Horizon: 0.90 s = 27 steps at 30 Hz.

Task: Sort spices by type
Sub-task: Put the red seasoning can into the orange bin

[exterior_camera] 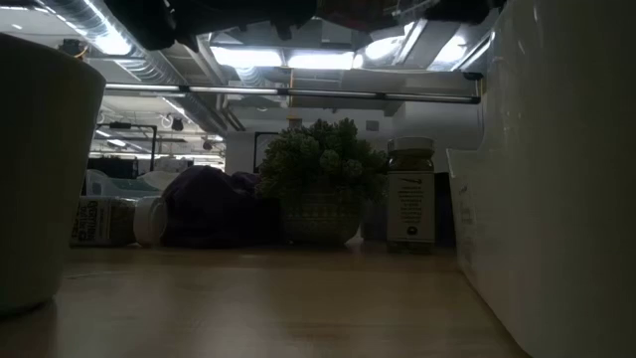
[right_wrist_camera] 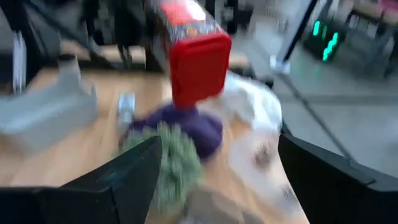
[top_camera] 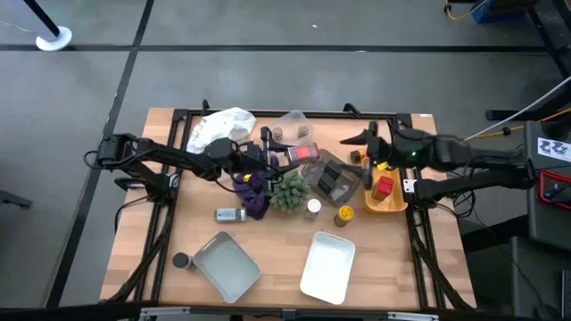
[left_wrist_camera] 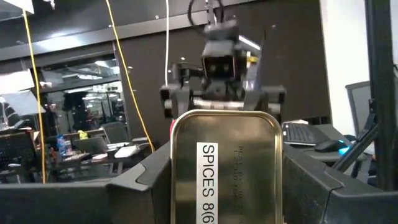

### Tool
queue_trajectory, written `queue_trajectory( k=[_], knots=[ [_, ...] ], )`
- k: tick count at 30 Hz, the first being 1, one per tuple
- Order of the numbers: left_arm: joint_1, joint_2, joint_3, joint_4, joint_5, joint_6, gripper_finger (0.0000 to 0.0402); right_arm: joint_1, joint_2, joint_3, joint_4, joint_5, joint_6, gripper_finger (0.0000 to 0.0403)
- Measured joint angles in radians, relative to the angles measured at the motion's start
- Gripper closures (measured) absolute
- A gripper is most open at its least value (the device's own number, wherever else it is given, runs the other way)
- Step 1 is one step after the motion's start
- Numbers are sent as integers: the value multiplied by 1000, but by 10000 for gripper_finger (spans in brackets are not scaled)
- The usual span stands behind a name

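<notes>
A wooden table (top_camera: 277,259) on grey floor, cluttered mid-frame. The left gripper (top_camera: 284,155) holds a red tin (top_camera: 304,152) aloft at centre; the right gripper (top_camera: 359,141), fingers spread and empty, faces it from the right. For a clean handover, keep the tin level.

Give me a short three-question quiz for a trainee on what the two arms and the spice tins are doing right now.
1. True or false: the left claw holds a red tin up above the table.
2. Which of these lies in the yellow tray? A: another red tin. B: a spiky green plant. C: a purple cloth.
3. Fill in the word: the right claw hangs near the tray with its jaws ____ and nothing between them.

Key: 1 true; 2 A; 3 open.
</notes>
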<state>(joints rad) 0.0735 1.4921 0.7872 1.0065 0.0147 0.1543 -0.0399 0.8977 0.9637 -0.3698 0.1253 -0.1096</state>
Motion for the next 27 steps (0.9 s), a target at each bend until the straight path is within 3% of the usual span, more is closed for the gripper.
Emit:
queue_trajectory(
  k=[5,9,13,18,27],
  knots=[
    [-19,0,0,0,0,-22,202,0,14,-261,527,-47,-1,84],
    [-37,0,0,1,0,-21,202,0,81,-346,749,-47,-2,84],
    [-52,0,0,7,1,-22,202,0,162,-348,835,-50,-1,84],
    [-68,-5,-2,6,10,-19,202,-1,242,-349,943,-156,-1,84],
    [-95,0,1,-6,22,-17,202,0,255,-349,920,-228,-1,84]
  ],
)
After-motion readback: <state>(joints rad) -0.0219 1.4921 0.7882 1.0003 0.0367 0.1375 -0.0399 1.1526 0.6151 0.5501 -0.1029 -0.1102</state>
